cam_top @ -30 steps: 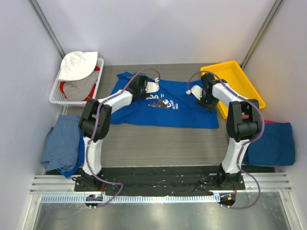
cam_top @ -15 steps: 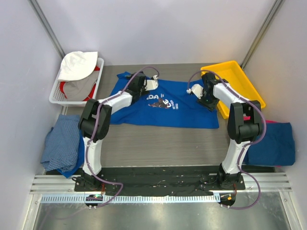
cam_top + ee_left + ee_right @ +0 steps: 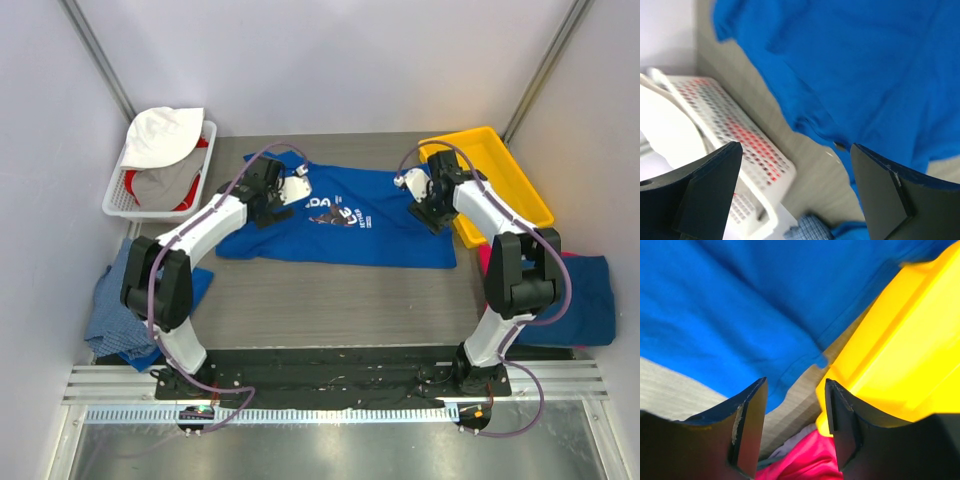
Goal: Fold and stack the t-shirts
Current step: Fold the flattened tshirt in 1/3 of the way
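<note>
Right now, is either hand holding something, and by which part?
Nothing is held. The left hand and the right hand stand open above the royal blue cloth t-shirt, with nothing between their fingers.

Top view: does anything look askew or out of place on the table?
Yes. The royal blue t-shirt lies spread but skewed on the table, one sleeve bunched at its far left corner. A checked blue cloth sits crumpled at the table's left edge.
</note>
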Action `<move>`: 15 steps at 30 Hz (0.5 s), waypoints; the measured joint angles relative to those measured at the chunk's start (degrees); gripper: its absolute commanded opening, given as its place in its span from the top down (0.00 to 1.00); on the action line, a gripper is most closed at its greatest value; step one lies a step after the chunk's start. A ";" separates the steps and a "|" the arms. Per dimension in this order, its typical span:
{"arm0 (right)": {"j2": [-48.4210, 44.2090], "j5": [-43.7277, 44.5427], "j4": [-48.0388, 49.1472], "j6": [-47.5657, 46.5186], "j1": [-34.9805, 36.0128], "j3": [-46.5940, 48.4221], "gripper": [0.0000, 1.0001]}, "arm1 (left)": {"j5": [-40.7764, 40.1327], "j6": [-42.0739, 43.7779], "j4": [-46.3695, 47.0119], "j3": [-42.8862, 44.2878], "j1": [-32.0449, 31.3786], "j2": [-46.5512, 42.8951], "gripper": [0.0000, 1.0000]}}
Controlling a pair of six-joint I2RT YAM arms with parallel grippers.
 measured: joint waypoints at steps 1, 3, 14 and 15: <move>-0.44 0.00 -0.02 0.17 0.07 -0.74 0.44 | 0.13 -0.09 -0.72 -0.63 0.35 0.02 0.06; -1.22 0.07 0.13 0.31 0.28 -2.54 0.44 | 0.63 -0.11 -2.36 -1.66 1.42 0.98 0.06; -3.43 0.61 1.53 0.24 0.50 -8.44 0.44 | 2.62 -0.39 -6.82 -0.02 8.04 9.38 0.08; -3.43 0.61 1.88 0.24 0.50 -8.74 0.44 | 2.78 -0.48 -6.82 0.35 8.61 9.66 0.08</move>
